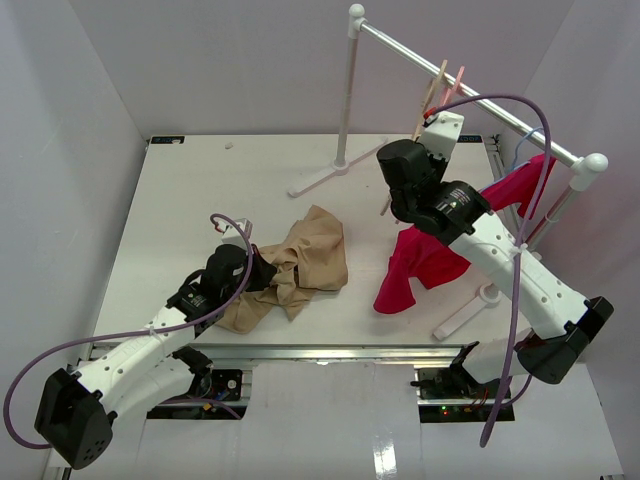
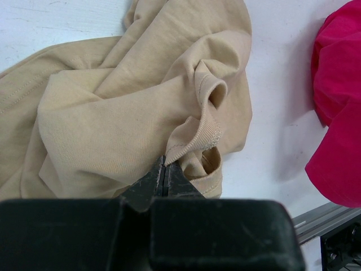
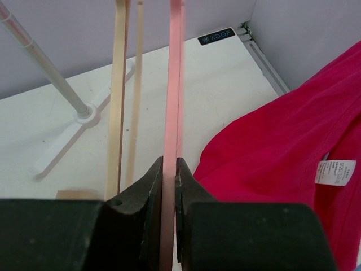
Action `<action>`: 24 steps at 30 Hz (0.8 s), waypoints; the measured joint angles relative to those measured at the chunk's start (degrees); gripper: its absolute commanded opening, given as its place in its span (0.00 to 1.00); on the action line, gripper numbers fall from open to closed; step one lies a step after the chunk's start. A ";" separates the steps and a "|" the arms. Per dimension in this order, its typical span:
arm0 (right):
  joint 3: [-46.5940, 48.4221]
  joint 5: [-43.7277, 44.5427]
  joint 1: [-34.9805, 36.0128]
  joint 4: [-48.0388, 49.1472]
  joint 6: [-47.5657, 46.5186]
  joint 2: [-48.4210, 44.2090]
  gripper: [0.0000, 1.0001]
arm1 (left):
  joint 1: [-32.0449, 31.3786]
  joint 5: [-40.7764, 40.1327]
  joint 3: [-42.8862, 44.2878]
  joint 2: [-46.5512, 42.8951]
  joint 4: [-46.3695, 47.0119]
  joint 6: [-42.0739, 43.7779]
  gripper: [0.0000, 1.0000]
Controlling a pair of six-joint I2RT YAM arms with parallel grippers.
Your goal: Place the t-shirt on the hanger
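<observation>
We see a white table. The tan t-shirt lies crumpled on it, left of centre and near the front edge. A clothes rack stands on the table on two feet: the back foot and the front foot, at the right. A magenta garment hangs down to the surface; we cannot tell whether it touches.

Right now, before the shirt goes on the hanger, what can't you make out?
Hook of the hanger: cut off by the right wrist view's top edge; too small in the top view.
Tips of the right gripper: hidden behind its own wrist in the top view.
Sleeves of the t-shirt: lost in crumpled folds; the left wrist view's left edge crops it.
</observation>
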 measured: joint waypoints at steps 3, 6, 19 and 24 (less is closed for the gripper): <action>2.10 -0.14 0.02 -1.64 -0.05 0.18 0.08 | -0.06 -0.04 0.00 0.00 0.00 0.00 0.00; 4.29 -0.20 0.04 -3.36 -0.18 0.46 0.08 | -0.17 -0.16 0.00 -0.02 0.00 -0.02 0.00; 7.91 -1.29 0.05 -8.84 -1.53 0.78 0.08 | -0.26 -0.73 0.00 -0.07 -0.04 -0.02 0.00; 6.59 -1.49 0.15 -7.40 -4.55 -0.53 0.08 | -0.26 -0.92 0.00 -0.07 -0.04 -0.04 0.00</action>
